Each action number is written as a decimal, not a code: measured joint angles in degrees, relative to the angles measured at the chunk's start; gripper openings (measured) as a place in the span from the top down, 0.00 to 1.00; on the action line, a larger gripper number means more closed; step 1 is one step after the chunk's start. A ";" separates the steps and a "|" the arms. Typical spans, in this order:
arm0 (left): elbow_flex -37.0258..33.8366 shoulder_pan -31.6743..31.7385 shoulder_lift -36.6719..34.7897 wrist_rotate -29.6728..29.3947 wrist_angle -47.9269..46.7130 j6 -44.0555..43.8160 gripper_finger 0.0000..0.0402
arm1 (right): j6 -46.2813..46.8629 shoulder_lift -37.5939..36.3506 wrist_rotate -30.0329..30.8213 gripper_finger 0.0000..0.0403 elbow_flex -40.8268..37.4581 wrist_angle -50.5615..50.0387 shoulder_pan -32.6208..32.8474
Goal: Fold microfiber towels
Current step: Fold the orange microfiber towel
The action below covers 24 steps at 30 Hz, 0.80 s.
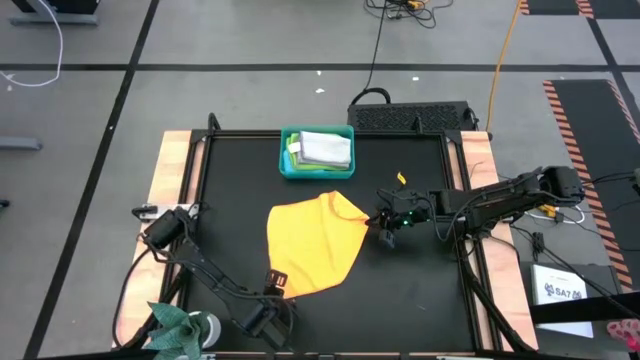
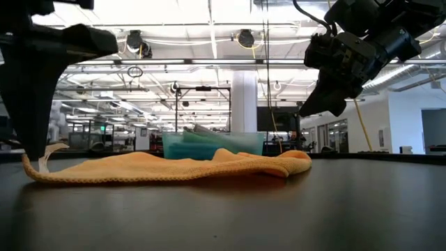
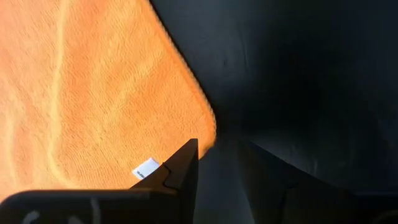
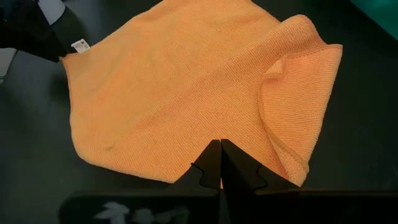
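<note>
At the table's near edge, the left gripper (image 1: 277,283) stands with its fingers parted about the tagged corner of the orange-yellow towel (image 1: 312,243); whether they pinch the corner cannot be told. Mid-table, this towel lies spread on the black mat (image 1: 420,290), its far corner folded over. Just beside that corner, the right gripper (image 1: 386,232) hovers clenched and empty. Farther back, the teal bin (image 1: 290,166) holds folded grey and green towels (image 1: 322,148).
</note>
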 joint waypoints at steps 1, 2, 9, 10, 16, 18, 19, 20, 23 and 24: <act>-0.38 0.11 0.00 -0.06 0.06 -0.40 0.71 | 0.00 0.00 -0.02 1.00 0.00 -0.02 0.00; -0.72 0.21 0.00 -0.09 0.10 -0.61 0.71 | 0.04 0.00 0.00 1.00 0.00 0.00 0.00; -2.03 1.41 0.00 -1.90 0.15 -1.69 0.71 | 1.29 0.00 -0.04 1.00 0.00 0.00 0.00; -2.03 1.57 0.00 -1.90 0.17 -2.06 0.71 | 1.29 0.00 -0.04 1.00 0.00 -0.02 0.00; -2.03 1.68 0.00 -1.65 0.78 -2.09 0.71 | 1.29 0.00 0.08 1.00 0.00 -0.02 0.00; -2.05 1.68 0.00 -1.59 1.41 -1.72 0.71 | 1.29 0.00 0.15 1.00 0.00 -0.02 0.00; -2.05 1.68 0.00 -1.46 1.92 -1.38 0.71 | 1.29 0.00 0.15 1.00 0.00 -0.02 0.00; -2.05 1.68 0.00 -1.32 2.60 -1.19 0.71 | 1.29 0.00 0.17 1.00 0.00 -0.02 0.00; -2.05 2.10 0.00 -0.07 4.88 -1.58 0.75 | 1.33 0.00 0.20 1.00 0.00 -0.02 0.00; -2.03 2.35 0.00 0.82 5.39 -2.36 0.78 | 1.61 0.00 0.21 1.00 0.00 -0.02 0.00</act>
